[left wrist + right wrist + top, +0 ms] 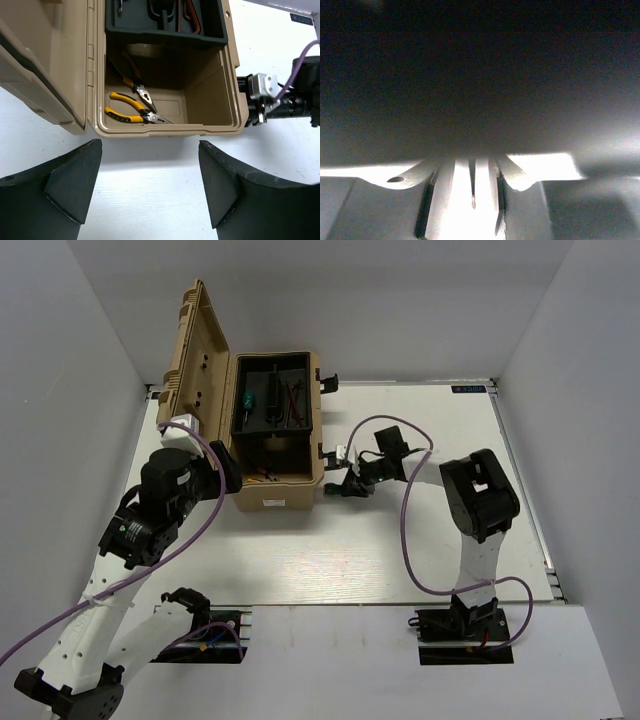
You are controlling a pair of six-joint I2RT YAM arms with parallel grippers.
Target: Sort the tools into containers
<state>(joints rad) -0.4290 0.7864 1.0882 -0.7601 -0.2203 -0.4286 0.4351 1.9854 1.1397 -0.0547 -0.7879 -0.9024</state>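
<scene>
**Toolbox** (290, 485): tan hard plastic, placed on the white table (430, 490) left of centre, towards the far edge. It is presented open, with the ribbed lid (195, 350) raised upright on the left side. Two black latches are noted on the right wall.

**Tray** (165, 41): black, seated across the far half of the box opening. The near half is left uncovered down to the box floor.

**Screwdriver** (245, 400): green-handled, laid in the left part of the tray.

**Hex keys** (293, 398): thin and dark, laid in the right part of the tray. One reddish piece is seen among them from the left wrist.

**Pliers** (131, 116): yellow-handled, laid flat on the floor of the box near its front wall, nose towards the right. A second yellow-handled pair (136, 90) is laid just behind, leaning at a slant.

**Left fingers** (75, 180): spread wide with nothing held between them. They are held over bare table just in front of the box's near wall.

**Right fingers** (345, 483): positioned at the box's right wall, near the front corner. Contact cannot be confirmed. The right wrist view is filled by a dark, blurred surface, but they are nearly closed, most likely with something gripped.

**Cable** (410, 540): purple, looped over the table beside the right arm.
</scene>
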